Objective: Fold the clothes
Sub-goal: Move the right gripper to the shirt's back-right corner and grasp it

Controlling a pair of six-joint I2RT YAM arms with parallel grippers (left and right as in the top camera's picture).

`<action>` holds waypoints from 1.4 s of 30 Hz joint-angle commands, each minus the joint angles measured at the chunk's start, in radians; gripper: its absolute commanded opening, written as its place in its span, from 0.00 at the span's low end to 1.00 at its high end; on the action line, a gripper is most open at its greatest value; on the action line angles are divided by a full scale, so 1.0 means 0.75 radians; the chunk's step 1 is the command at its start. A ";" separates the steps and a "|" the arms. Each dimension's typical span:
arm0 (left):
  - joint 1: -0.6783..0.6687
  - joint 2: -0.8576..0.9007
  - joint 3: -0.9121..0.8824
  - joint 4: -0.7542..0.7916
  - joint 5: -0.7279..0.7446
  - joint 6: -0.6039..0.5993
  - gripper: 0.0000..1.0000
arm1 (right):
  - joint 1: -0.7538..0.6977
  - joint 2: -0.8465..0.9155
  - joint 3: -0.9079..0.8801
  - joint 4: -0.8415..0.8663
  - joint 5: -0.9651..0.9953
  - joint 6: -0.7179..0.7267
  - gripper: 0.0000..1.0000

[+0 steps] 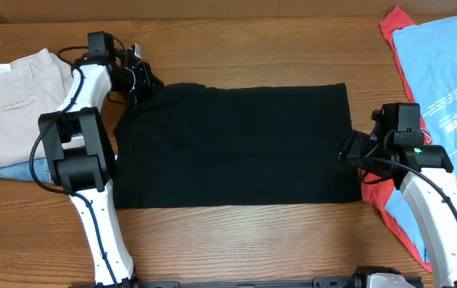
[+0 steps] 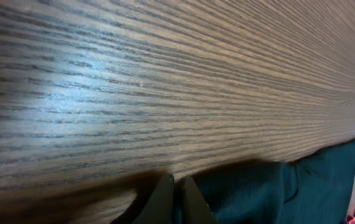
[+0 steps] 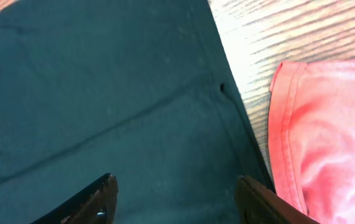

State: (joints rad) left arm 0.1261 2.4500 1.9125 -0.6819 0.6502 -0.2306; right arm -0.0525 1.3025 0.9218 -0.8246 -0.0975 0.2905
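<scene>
We see the black T-shirt (image 3: 102,93) filling most of the frame, lying flat, with a faint seam running slantwise across it. Our right gripper (image 3: 177,186) hangs over it at the bottom edge, its two fingers spread wide with only cloth showing between them. To the right lies the red shirt (image 3: 326,143), its hemmed edge just beside the black one. A wedge of wooden table (image 3: 276,31) shows above.

A robot lab bench is indicated: a wood-grain table (image 1: 236,232) is fitted with a left arm (image 1: 84,160) at 7 o'clock and a right arm (image 1: 436,200) at 5 o'clock. A black shirt (image 1: 236,144) is spread mid-table, with a beige garment (image 1: 12,104) at 9 o'clock and blue and red shirts (image 1: 444,80) heaped at 3 o'clock.
</scene>
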 commanded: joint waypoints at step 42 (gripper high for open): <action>0.006 -0.043 0.020 0.180 0.141 0.301 0.04 | -0.010 0.062 0.030 0.157 -0.003 -0.005 0.64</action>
State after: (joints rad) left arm 0.1261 2.4519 1.9121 -0.5491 0.7765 -0.0402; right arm -0.0528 1.3514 0.9218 -0.7174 -0.0971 0.2905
